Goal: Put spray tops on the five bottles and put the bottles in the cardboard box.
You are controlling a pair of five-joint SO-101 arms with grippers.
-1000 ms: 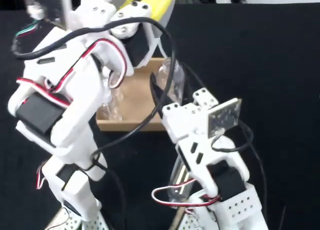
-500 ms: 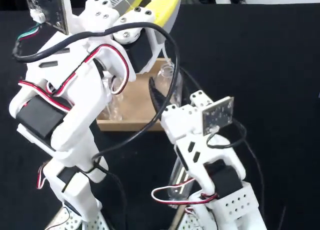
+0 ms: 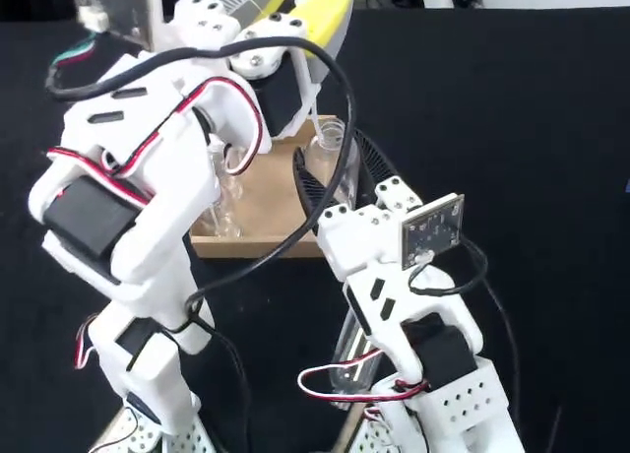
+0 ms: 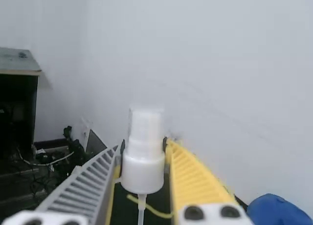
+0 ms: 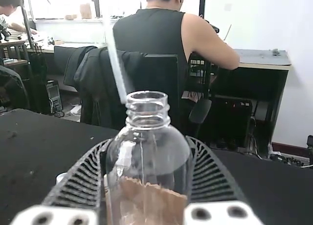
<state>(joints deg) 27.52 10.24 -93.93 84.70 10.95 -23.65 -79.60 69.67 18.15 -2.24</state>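
Currently the open bottle (image 5: pixel 146 159) stands upright, clamped in the right hand (image 5: pixel 147 143) over the cardboard box (image 3: pixel 261 202). Left hand (image 4: pixel 143 146) grips the spray top (image 4: pixel 143 159), with its dip tube (image 5: pixel 115 63) slanting by the neck. Risk: the tilted tube snags the rim and bends, or the push twists the bottle loose.

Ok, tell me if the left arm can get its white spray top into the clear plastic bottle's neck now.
Probably yes: the clear plastic bottle stands open-necked in the right gripper, and the white spray top's thin tube hangs close by its rim.
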